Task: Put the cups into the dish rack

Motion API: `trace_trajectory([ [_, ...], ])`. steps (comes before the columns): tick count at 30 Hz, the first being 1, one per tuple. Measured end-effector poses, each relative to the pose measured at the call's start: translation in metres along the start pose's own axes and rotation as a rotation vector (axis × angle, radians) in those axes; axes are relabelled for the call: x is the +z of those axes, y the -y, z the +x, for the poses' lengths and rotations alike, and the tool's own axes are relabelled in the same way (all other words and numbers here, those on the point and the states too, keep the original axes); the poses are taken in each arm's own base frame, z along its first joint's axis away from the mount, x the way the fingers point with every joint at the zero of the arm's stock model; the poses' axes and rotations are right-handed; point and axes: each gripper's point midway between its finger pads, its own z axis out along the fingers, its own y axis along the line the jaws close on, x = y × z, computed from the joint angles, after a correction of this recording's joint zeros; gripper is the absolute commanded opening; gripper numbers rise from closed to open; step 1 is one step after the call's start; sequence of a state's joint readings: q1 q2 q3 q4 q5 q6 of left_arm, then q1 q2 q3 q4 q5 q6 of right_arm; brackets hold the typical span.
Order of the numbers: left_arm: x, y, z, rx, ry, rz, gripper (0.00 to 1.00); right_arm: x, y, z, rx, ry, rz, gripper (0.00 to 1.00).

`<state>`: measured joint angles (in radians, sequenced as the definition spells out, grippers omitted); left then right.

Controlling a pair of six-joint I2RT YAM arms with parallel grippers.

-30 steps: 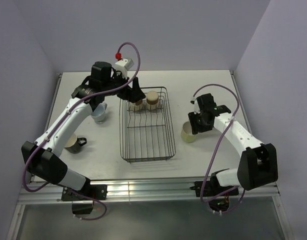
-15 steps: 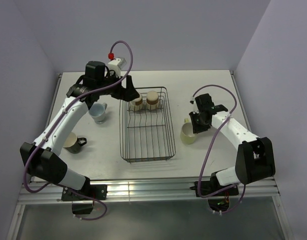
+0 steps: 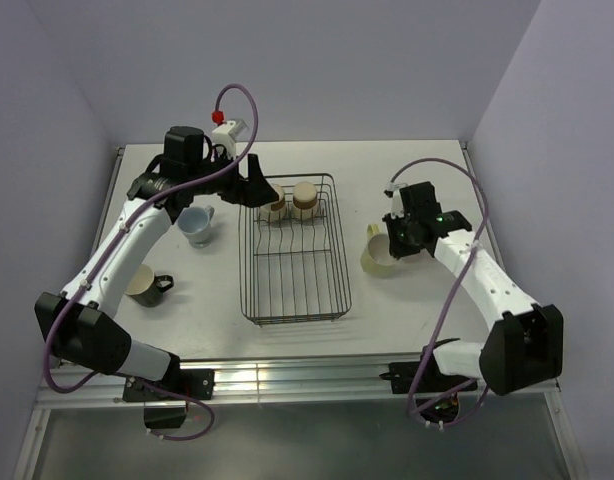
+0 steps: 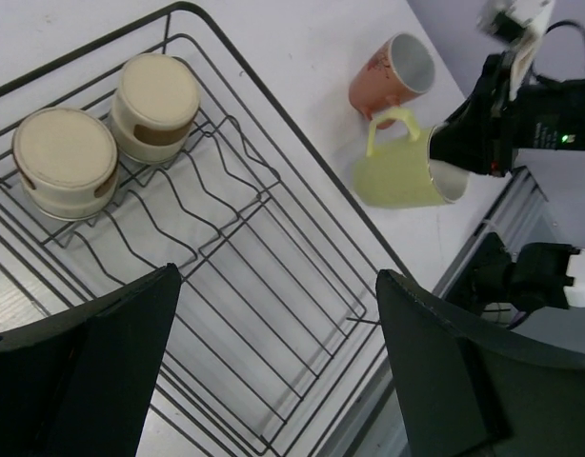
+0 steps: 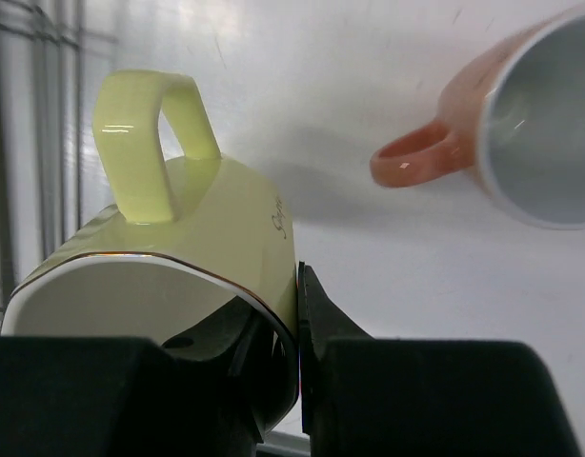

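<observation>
Rim of yellow mug (image 5: 207, 238) pinched by R fingers (image 5: 323, 319) — wrist and top cams.

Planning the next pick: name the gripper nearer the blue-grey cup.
Left. Left gripper hangs close beside the blue-grey cup; right gripper grips the yellow mug beyond the dish rack.

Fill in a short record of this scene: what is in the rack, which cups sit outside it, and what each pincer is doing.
In rack: two tan tumblers, side by side at the far end of the dish rack
Outside, left of rack: blue-grey cup and black cup, both upright
Outside, right of rack: yellow mug, with the pink mug close by
Left pincer: open, empty, above the rack
Right pincer: shut on the yellow mug's rim; mug tilted, handle up
</observation>
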<state>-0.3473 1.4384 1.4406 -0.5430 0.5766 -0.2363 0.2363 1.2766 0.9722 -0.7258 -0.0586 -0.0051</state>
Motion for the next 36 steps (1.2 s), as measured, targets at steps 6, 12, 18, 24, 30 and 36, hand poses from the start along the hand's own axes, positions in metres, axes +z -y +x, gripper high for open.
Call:
trace_trajectory([
  [6, -0.011, 0.019, -0.007, -0.057, 0.016, 0.102, 0.94, -0.07, -0.002, -0.074, -0.076, 0.323, 0.002, 0.0],
  [12, -0.023, 0.052, -0.014, -0.165, 0.0, 0.295, 0.94, -0.137, -0.007, -0.129, -0.22, 0.652, 0.077, 0.0],
  [18, -0.039, 0.091, -0.033, -0.232, 0.015, 0.503, 0.95, -0.173, -0.036, -0.148, -0.488, 1.02, 0.189, 0.0],
  [24, -0.049, 0.106, -0.029, -0.268, -0.013, 0.581, 0.93, -0.179, -0.075, -0.146, -0.781, 1.292, 0.287, 0.0],
  [30, -0.045, 0.106, -0.01, -0.227, -0.068, 0.539, 0.94, -0.201, -0.112, -0.138, -1.028, 1.562, 0.36, 0.0],
  [36, -0.045, 0.101, 0.009, -0.198, -0.118, 0.51, 0.94, -0.236, -0.143, -0.119, -1.181, 1.814, 0.398, 0.0],
])
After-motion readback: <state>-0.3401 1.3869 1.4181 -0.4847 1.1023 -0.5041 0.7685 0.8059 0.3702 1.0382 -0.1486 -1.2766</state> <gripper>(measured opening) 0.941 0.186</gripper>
